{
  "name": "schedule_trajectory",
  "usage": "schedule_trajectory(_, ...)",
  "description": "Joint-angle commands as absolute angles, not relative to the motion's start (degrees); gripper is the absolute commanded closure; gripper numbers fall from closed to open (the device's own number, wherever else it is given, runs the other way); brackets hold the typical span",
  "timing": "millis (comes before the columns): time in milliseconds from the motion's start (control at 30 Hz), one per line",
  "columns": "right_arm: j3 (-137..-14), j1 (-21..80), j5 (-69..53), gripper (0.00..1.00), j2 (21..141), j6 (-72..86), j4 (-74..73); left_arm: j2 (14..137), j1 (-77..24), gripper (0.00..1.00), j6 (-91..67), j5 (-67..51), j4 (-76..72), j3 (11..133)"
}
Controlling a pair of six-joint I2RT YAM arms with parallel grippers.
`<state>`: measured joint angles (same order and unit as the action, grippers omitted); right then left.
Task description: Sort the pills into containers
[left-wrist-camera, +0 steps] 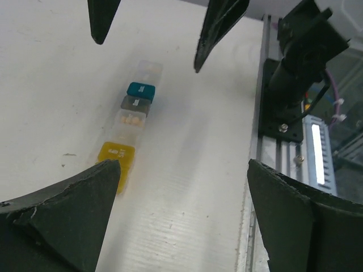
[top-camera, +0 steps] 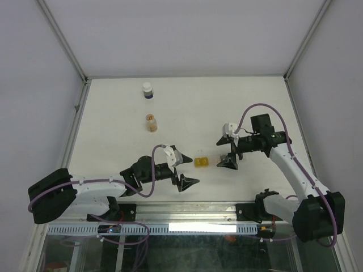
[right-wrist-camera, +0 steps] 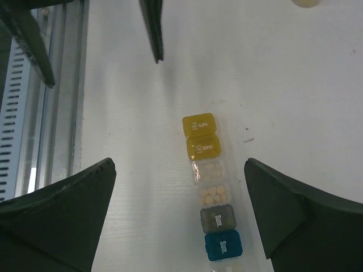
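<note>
The containers point(top-camera: 201, 162) are laid as a short strip on the table point(top-camera: 113, 113), close to its near edge. The yellow compartment point(right-wrist-camera: 203, 148) is at the left end, followed by clear ones in which small pale pills point(right-wrist-camera: 214, 196) are seen, and then a teal compartment point(right-wrist-camera: 223, 247). The left gripper point(top-camera: 191, 170) is held just left of the strip and the right gripper point(top-camera: 220, 153) over its right part, both with fingers spread wide and nothing grasped. A white-capped bottle point(top-camera: 147, 90) and a bottle with amber contents point(top-camera: 151, 123) are placed well apart on the far side.
</note>
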<state>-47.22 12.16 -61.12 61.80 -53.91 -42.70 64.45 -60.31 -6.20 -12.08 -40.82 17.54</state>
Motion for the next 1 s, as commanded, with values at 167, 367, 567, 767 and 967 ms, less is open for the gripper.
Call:
schedule_trajectory(167, -45.4, 19.0, -62.5, 0.00, 65.9, -82.4, -52.1, 75.6, -61.1, 0.01, 5.5, -10.9, -60.4, 16.1)
schedule_trajectory(367, -43.8, 19.1, -61.2, 0.01, 64.4, -81.6, -51.2, 81.4, -61.2, 0.01, 4.8, -11.2, -67.7, 14.8)
schedule_trajectory(567, -40.9, 19.3, -60.1, 0.01, 62.4, -77.7, -45.3, 81.5, -61.1, 0.01, 5.3, -7.8, -61.7, 16.8)
schedule_trajectory(767, -37.9, 25.2, -52.4, 0.03, 63.3, -70.3, -34.3, 83.9, -61.1, 0.01, 7.0, -7.2, -60.3, 15.7)
schedule_trajectory(967, -36.7, 30.7, -46.1, 0.05, 65.1, -62.2, -24.8, 84.7, -61.1, 0.01, 8.3, -5.9, -59.9, 14.8)
